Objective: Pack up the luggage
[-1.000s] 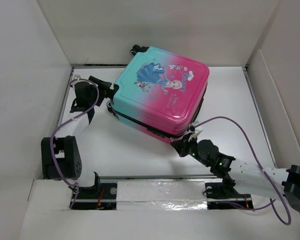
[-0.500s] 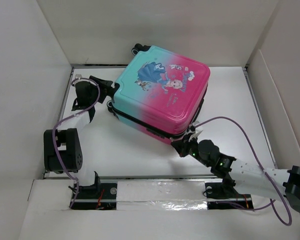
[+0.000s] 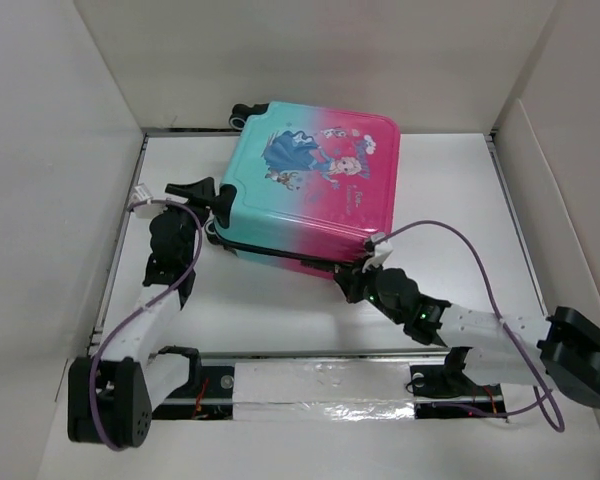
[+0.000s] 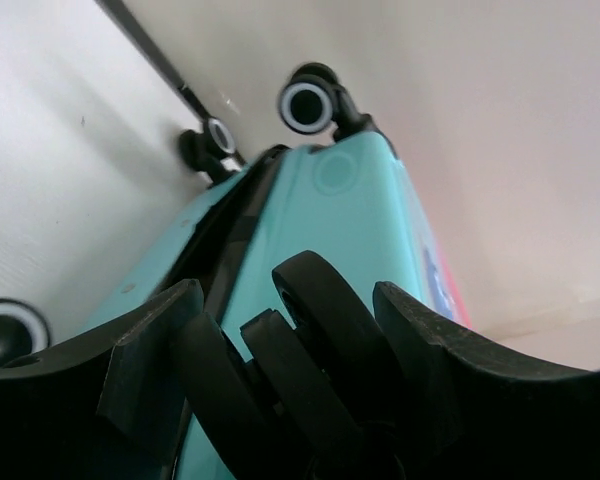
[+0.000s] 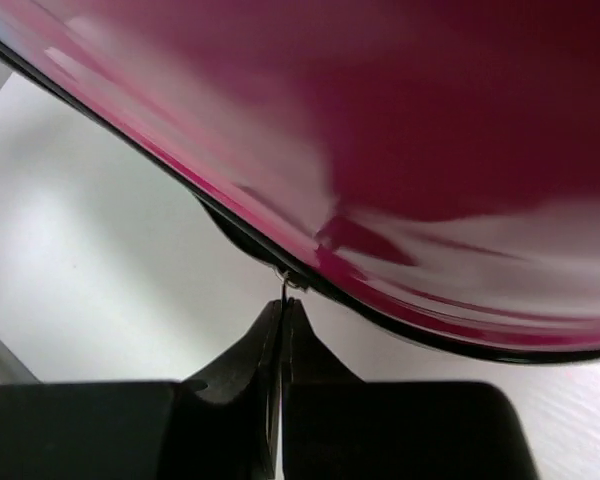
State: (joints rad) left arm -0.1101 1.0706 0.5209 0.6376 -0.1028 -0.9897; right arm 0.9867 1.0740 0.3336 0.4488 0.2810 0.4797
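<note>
The luggage (image 3: 310,190), a closed pink-to-teal hard-shell suitcase with a princess print, lies flat at the back middle of the white table. My left gripper (image 3: 208,196) is at its teal left corner, its jaws closed around a black caster wheel (image 4: 320,320), with the teal shell (image 4: 350,210) just beyond. My right gripper (image 3: 352,282) is at the near pink edge (image 5: 430,130), shut on the thin metal zipper pull (image 5: 283,288) that hangs from the black zipper seam. The inside of the luggage is hidden.
White walls (image 3: 90,130) box in the table on the left, back and right. Other black wheels (image 4: 305,105) stick out at the luggage's back left corner, near the back wall. Purple cables (image 3: 460,245) loop over both arms. A taped rail (image 3: 320,385) runs along the near edge.
The luggage has turned and slid left and back, its teal corner swinging toward the left arm. The left arm has risen with the wheel; the right gripper has followed the near edge leftward.
</note>
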